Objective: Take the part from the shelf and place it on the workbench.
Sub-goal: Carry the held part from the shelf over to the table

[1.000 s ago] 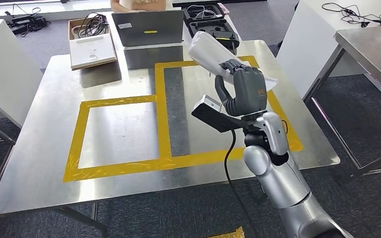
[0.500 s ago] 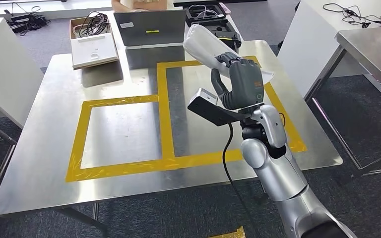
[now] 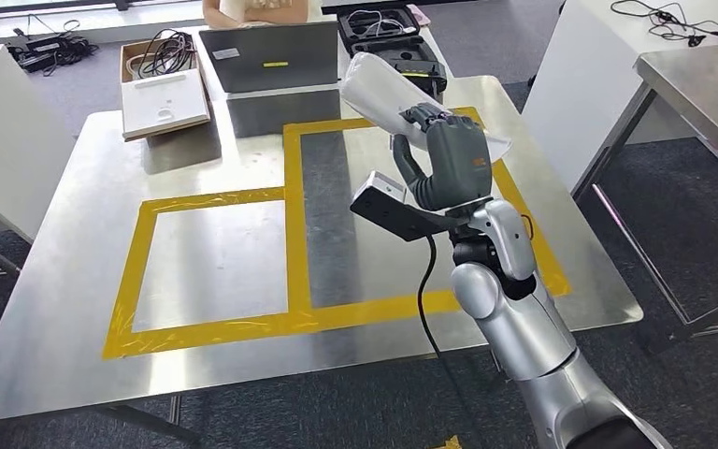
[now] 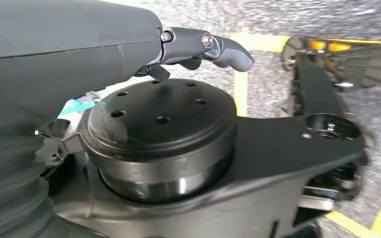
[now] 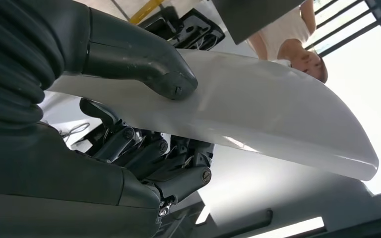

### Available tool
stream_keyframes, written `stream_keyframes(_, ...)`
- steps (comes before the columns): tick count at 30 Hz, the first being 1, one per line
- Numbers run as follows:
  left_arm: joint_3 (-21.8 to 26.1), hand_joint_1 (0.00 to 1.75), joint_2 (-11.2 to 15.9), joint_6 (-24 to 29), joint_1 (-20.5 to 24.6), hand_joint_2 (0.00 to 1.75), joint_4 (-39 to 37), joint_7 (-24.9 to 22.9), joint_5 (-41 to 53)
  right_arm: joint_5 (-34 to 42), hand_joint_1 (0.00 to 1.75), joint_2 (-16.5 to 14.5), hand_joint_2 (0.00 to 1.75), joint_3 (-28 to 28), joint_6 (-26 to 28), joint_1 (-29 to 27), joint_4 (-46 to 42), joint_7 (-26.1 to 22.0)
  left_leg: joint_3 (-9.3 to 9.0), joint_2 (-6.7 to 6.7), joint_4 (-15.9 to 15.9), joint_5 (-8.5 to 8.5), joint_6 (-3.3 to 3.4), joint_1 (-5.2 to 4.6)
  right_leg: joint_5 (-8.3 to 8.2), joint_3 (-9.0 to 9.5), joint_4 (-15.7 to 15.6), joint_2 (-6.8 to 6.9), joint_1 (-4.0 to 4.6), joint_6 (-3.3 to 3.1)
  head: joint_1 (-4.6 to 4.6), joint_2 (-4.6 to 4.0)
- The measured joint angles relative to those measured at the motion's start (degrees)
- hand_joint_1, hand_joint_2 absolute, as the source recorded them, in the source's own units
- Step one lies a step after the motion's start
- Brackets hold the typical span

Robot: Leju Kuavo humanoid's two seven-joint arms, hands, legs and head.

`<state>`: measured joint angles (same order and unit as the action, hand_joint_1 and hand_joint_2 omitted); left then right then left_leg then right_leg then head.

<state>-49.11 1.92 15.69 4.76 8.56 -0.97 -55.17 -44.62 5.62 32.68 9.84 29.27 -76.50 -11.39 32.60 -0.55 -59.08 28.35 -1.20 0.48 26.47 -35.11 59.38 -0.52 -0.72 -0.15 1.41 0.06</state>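
— Steel workbench (image 3: 75, 309) fills the room's middle, with yellow tape (image 3: 294, 234) marking two rectangles on its top. What sits along it, from the left?

— At the far left corner, a cardboard box of cables (image 3: 164, 79), overhanging the far edge. Next to it a grey laptop (image 3: 271, 56) on the far edge, with a person (image 3: 252, 11) behind it, then a black open case (image 3: 394, 47).

— And the part?

— The white part (image 3: 383, 94), a long smooth curved shell, is off the shelf and held in the air above the right taped rectangle, near the far edge, tilted. The right hand (image 3: 449, 164) is clamped on it, thumb over one face and fingers (image 5: 144, 153) curled under the other.

— The left hand?

— Its thumb (image 4: 218, 47) shows against the floor; the hand is open and empty.

— What might go wrong?

— The grip seems to sit toward one end, so I judge the slick shell could pivot or slide out on the way down. Its far tip could also catch the case or laptop.
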Motion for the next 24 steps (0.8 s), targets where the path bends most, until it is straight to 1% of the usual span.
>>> stream_keyframes(1, 0.00, 0.00, 0.01, 0.00, 0.01, 1.75, 0.00, 0.02, -0.02, 0.02, 1.75, -0.03, 1.75, 0.02, 0.00, 0.02, -0.01, 0.05, 0.39, 0.07, -0.98, 0.60, -0.34, 0.04, 0.03, 0.21, -0.13, 0.02, -0.08, -0.42, 0.03, -0.01)
stream_keyframes(2, 0.00, 0.00, 0.02, 0.00, 0.03, 1.75, 0.01, 0.02, -0.04, -0.01, 1.75, -0.05, 1.75, 0.03, -0.02, 0.03, -0.02, 0.19, 1.43, 0.15, -3.20, 1.73, -0.60, 0.06, 0.08, 0.45, -0.26, 0.08, -0.19, -0.78, 0.07, -0.01)
stream_keyframes(3, 0.00, 0.00, 0.01, 0.00, 0.05, 1.75, 0.01, 0.01, -0.06, -0.09, 1.75, -0.07, 1.75, 0.04, -0.08, 0.01, -0.01, 0.45, 3.12, 0.21, -6.49, 3.19, -0.79, 0.06, 0.22, 0.63, -0.29, 0.14, -0.19, -1.05, 0.10, -0.02)
stream_keyframes(4, 0.00, 0.00, 0.00, 0.00, 0.06, 1.75, 0.01, -0.05, -0.07, -0.22, 1.75, -0.07, 1.75, 0.06, -0.18, 0.01, 0.05, 0.73, 5.29, 0.24, -10.46, 4.69, -0.91, 0.07, 0.35, 0.71, -0.27, 0.19, -0.13, -1.27, 0.12, -0.01)
stream_keyframes(5, 0.00, 0.00, -0.01, 0.00, 0.05, 1.75, 0.01, -0.12, -0.06, -0.36, 1.75, -0.07, 1.75, 0.07, -0.35, 0.05, 0.21, 1.03, 7.34, 0.25, -13.89, 5.63, -0.95, 0.07, 0.47, 0.77, -0.25, 0.20, -0.05, -1.42, 0.12, 0.00)
stream_keyframes(6, 0.00, 0.00, -0.02, 0.00, 0.03, 1.75, 0.01, -0.26, -0.02, -0.52, 1.75, -0.09, 1.75, 0.09, -0.66, 0.20, 0.48, 1.44, 8.71, 0.25, -15.79, 5.62, -0.91, 0.06, 0.60, 0.87, -0.23, 0.18, 0.03, -1.53, 0.12, 0.00)
stream_keyframes(7, -0.01, 0.00, -0.03, 0.00, 0.02, 1.75, 0.01, -0.42, 0.07, -0.72, 1.75, -0.16, 1.75, 0.10, -1.08, 0.57, 0.96, 1.92, 9.05, 0.25, -15.51, 4.43, -0.77, 0.05, 0.74, 1.03, -0.20, 0.13, 0.10, -1.58, 0.12, 0.00)
stream_keyframes(8, -0.03, 0.00, -0.04, 0.00, 0.03, 1.75, 0.01, -0.58, 0.19, -0.92, 1.75, -0.34, 1.75, 0.12, -1.60, 1.27, 1.74, 2.50, 8.26, 0.24, -12.97, 2.25, -0.51, 0.02, 0.90, 1.26, -0.18, 0.04, 0.16, -1.58, 0.12, 0.00)
stream_keyframes(9, -0.10, 0.00, -0.03, 0.00, 0.06, 1.75, 0.01, -0.76, 0.34, -1.17, 1.75, -0.63, 1.75, 0.13, -2.25, 2.32, 2.78, 3.19, 6.75, 0.25, -9.04, -0.24, -0.15, -0.06, 1.07, 1.50, -0.16, -0.06, 0.20, -1.52, 0.12, -0.01)
stream_keyframes(10, -0.21, 0.00, -0.01, 0.00, 0.17, 1.75, -0.01, -0.89, 0.52, -1.41, 1.75, -1.04, 1.75, 0.13, -2.98, 3.78, 4.18, 3.88, 5.20, 0.26, -5.22, -2.03, 0.24, -0.25, 1.22, 1.67, -0.14, -0.18, 0.29, -1.38, 0.11, 0.00)
stream_keyframes(11, -0.37, 0.00, 0.00, 0.00, 0.35, 1.75, -0.01, -1.04, 0.72, -1.59, 1.75, -1.56, 1.75, 0.13, -3.77, 5.58, 6.04, 4.50, 3.90, 0.29, -2.23, -3.03, 0.56, -0.43, 1.31, 1.67, -0.09, -0.32, 0.34, -1.18, 0.11, 0.00)
stream_keyframes(12, -0.57, 0.00, -0.04, 0.00, 0.56, 1.75, -0.01, -1.19, 0.92, -1.77, 1.75, -2.08, 1.75, 0.13, -4.52, 7.60, 8.13, 5.02, 3.19, 0.28, -0.50, -3.38, 0.58, -0.54, 1.34, 1.54, -0.01, -0.40, 0.44, -1.00, 0.08, 0.00)
stream_keyframes(14, -1.05, 0.00, -0.18, 0.00, 1.10, 1.75, 0.03, -1.49, 1.30, -2.28, 1.75, -3.50, 1.75, 0.15, -5.78, 12.31, 14.29, 5.86, 2.90, 0.18, 0.32, -3.37, 0.45, -0.66, 1.19, 1.21, 0.05, -0.46, 0.47, -0.78, 0.05, 0.00)
stream_keyframes(15, -1.26, 0.00, -0.23, 0.00, 1.37, 1.75, 0.05, -1.59, 1.46, -2.63, 1.75, -4.27, 1.75, 0.16, -6.19, 14.74, 17.76, 6.16, 2.98, 0.08, 0.35, -3.52, 0.38, -0.68, 1.10, 1.21, -0.01, -0.39, 0.47, -0.76, 0.03, -0.01)
stream_keyframes(18, -1.85, 0.00, -0.24, 0.00, 2.32, 1.75, 0.07, -1.90, 1.86, -3.73, 1.75, -7.00, 1.75, 0.19, -7.86, 22.29, 29.22, 7.46, 3.02, -0.16, 0.30, -3.54, 0.76, -0.77, 0.92, 1.47, -0.40, -0.20, 0.39, -0.52, 0.02, 0.00)
stream_keyframes(20, -2.37, 0.00, -0.33, 0.00, 2.90, 1.75, 0.10, -2.40, 2.08, -4.54, 1.75, -8.84, 1.75, 0.25, -9.44, 26.58, 36.40, 9.23, 3.01, -0.19, 0.30, -3.55, 0.96, -0.76, 0.82, 1.61, -0.61, -0.15, 0.40, -0.33, 0.03, 0.00)
stream_keyframes(24, -3.35, 0.00, -0.54, 0.00, 3.41, 1.75, 0.12, -3.46, 2.33, -6.25, 1.75, -11.84, 1.75, 0.78, -12.10, 32.00, 47.88, 13.34, 2.99, -0.23, 0.29, -3.60, 1.16, -0.76, 0.67, 1.78, -0.88, -0.10, 0.40, -0.08, 0.03, 0.00)
